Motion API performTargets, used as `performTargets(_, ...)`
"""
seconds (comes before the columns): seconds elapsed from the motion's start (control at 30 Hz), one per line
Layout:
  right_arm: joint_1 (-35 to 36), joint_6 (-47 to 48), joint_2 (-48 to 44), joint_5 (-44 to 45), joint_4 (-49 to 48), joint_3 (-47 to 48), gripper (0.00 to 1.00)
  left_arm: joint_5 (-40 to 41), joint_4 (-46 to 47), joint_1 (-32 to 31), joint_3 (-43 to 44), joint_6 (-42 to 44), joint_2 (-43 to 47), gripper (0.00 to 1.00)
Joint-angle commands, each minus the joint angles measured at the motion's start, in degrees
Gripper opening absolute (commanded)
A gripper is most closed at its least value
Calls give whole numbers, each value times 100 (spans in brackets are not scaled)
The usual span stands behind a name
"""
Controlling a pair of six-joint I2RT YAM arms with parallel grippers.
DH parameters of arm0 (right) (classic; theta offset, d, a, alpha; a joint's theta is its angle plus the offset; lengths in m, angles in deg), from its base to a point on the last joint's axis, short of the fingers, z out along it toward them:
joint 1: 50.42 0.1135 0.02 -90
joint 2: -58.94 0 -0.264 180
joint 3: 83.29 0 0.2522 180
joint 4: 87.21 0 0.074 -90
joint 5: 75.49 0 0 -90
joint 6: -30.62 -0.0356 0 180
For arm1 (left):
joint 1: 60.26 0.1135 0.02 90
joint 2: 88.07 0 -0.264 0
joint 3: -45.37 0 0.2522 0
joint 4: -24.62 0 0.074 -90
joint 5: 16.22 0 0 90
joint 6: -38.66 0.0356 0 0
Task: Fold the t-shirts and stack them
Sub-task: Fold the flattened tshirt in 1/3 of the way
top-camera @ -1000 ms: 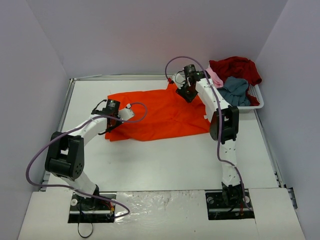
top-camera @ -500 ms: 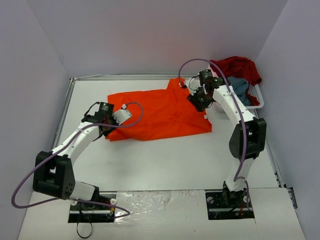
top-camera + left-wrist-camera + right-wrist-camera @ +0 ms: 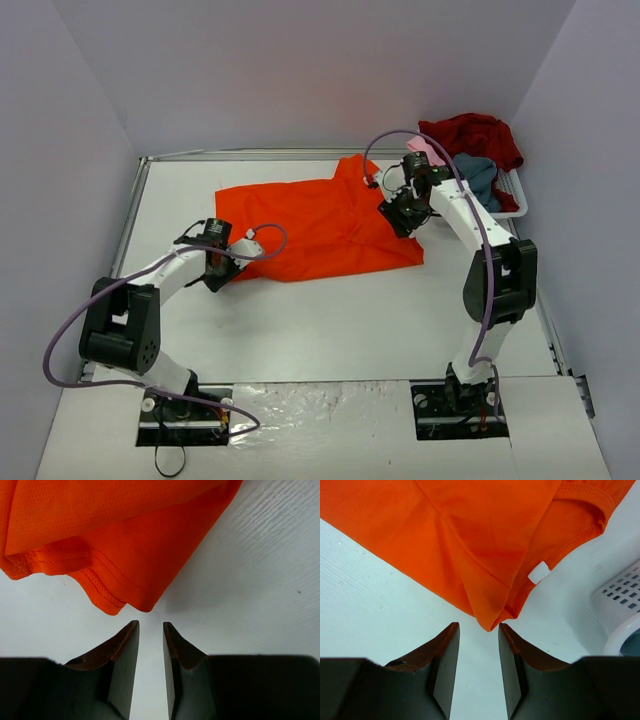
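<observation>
1. Shows the orange-red t-shirt spread flat on the table, just left of the white basket and not touching it.
2. Leaves the dark red t-shirt, the grey-blue t-shirt and the pale pink t-shirt heaped in the basket, none yet folded.
3. Has brought the right gripper within the last second from the orange cloth's far collar end to the side facing the basket. Stands a little parted now, gripping nothing, tips just short of a cloth point that carries a small white tag.
4. Has shifted the left gripper along the edge farthest from the basket to the near hem corner. Stands only a narrow slit apart, empty, tips just short of the stitched hem.
5. Reads as spreading finished and a fold about to start, with both arms lined up on opposite ends of the cloth. Remains early in the task, with no stack begun.
6. Calls next, probably, for sliding each pair of tips onto its corner and closing before any lift. Risks catching one layer only where the cloth lies doubled near the tag.
</observation>
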Motion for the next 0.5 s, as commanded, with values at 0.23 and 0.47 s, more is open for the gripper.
performTargets(0.23,-205,11,272,-171,119,-72,33,-203,295,124,209,-37,-225,25)
performTargets(0.47,-223,55,334,-242,119,-116,33,-142,471,150,261,-81,-295,25)
